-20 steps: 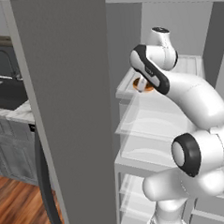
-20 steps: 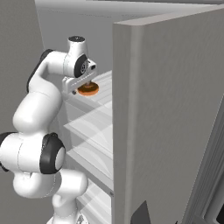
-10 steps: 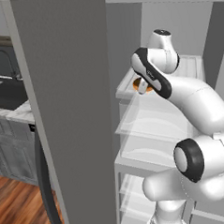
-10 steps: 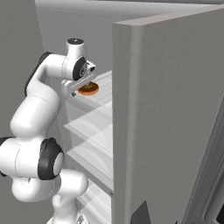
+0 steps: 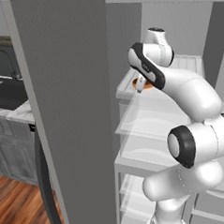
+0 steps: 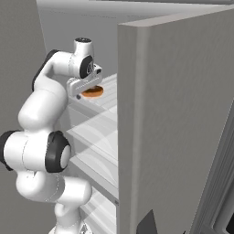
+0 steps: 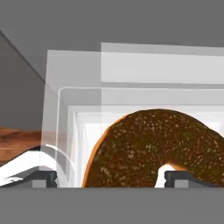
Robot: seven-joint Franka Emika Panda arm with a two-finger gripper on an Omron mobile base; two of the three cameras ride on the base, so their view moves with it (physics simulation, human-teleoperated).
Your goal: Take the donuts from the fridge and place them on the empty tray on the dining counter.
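The fridge [image 5: 71, 111] stands open, its door [image 6: 173, 128] swung wide. A brown donut [image 5: 148, 85] with an orange underside lies on the top white shelf [image 6: 107, 98]. My gripper [image 6: 87, 89] reaches in over that shelf and hangs right at the donut [image 6: 93, 92]. In the hand view the donut [image 7: 153, 144] sits close up between the two dark fingertips [image 7: 43, 177], and my gripper [image 7: 111, 178] is open around it, the jaws wide and not pressing on it. The tray and the dining counter are out of view.
Open fridge doors flank the arm on both sides. Glass shelves [image 5: 147, 121] lie below the top one. A dark sink with a tap [image 5: 4, 87] and grey cabinets [image 5: 11, 157] are at the left, above a wooden floor [image 5: 16, 209].
The hand has edged a little lower and closer onto the donut. The jaws have drawn in very slightly. The donut has not moved.
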